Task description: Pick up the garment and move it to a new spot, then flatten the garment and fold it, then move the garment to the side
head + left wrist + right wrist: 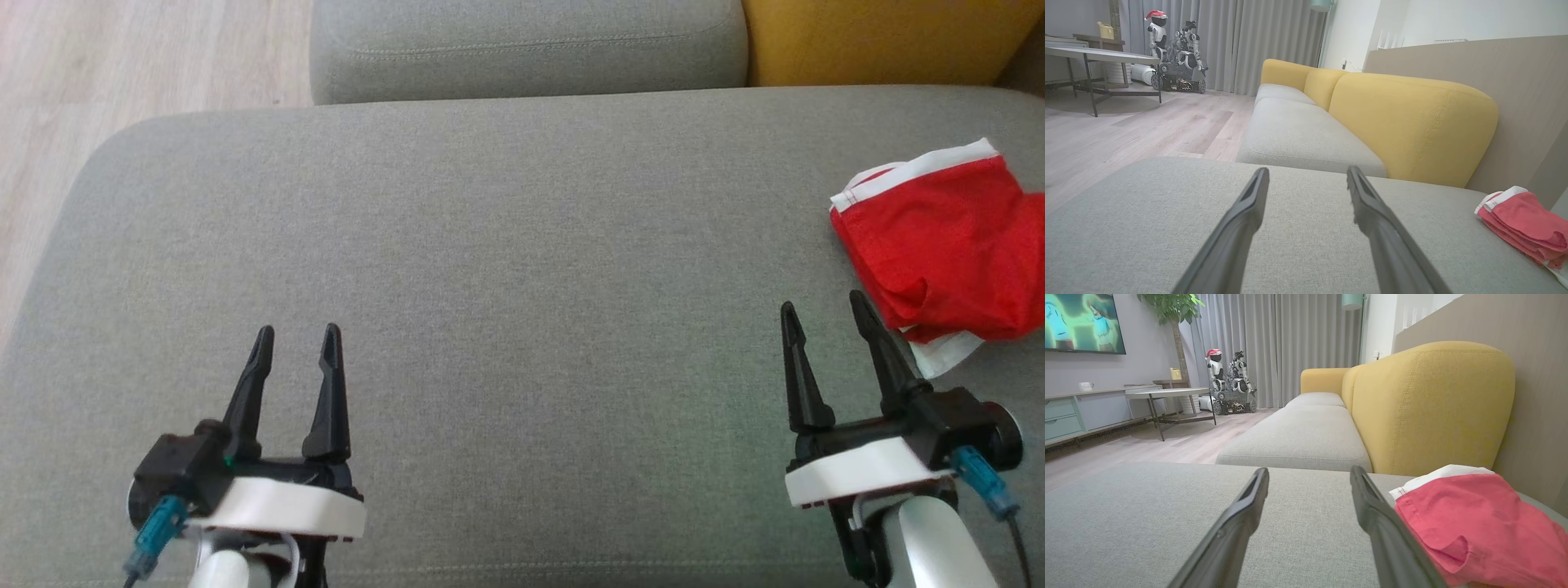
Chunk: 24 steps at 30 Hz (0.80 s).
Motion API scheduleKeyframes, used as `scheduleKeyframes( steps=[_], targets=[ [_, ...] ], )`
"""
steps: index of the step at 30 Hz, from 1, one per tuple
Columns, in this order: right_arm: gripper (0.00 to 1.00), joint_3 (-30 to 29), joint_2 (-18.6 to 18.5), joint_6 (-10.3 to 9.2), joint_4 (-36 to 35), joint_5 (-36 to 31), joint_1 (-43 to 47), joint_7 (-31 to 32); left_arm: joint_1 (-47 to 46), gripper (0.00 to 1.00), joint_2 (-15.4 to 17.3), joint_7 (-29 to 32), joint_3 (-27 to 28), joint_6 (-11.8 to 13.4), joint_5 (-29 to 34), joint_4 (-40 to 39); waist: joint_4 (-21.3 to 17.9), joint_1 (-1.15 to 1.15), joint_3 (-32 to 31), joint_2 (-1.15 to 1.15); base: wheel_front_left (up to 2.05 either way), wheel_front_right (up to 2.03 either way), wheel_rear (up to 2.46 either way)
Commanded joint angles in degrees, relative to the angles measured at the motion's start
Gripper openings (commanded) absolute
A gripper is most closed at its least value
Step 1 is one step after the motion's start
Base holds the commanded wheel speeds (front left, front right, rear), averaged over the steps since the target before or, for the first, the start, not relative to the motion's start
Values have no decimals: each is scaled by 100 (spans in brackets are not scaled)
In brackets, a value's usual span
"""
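Note:
The garment [947, 245] is red cloth with white trim, lying folded in a bunch at the right edge of the grey seat cushion [506, 261]. My right gripper [824, 309] stands open just to its left, the right finger close beside the cloth, nothing between the fingers. In the right wrist view the garment [1478, 522] lies right of my right gripper [1309, 473]. My left gripper [297, 333] is open over bare cushion at the lower left. The left wrist view has the garment [1527, 224] far to the right of my left gripper [1307, 171].
A second grey cushion [522, 49] and a yellow backrest [890, 41] lie beyond the seat. Wooden floor [122, 73] is off the left edge. Further back in the room stand a table [1102, 57], another robot [1175, 53] and curtains.

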Motion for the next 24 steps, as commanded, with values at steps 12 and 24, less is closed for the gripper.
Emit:
scheduleKeyframes(
  steps=[12,24],
  targets=[
    [100,211,4,-5,-164,66,-215,-64,-165,100,36,-31,261,18,-97,-132,54,0,57,0,0,0,0],
    [0,74,-16,0,317,544,109,82,105,0,11,81,79,-24,-519,398,46,0,55,0,0,0,0]
  ],
)
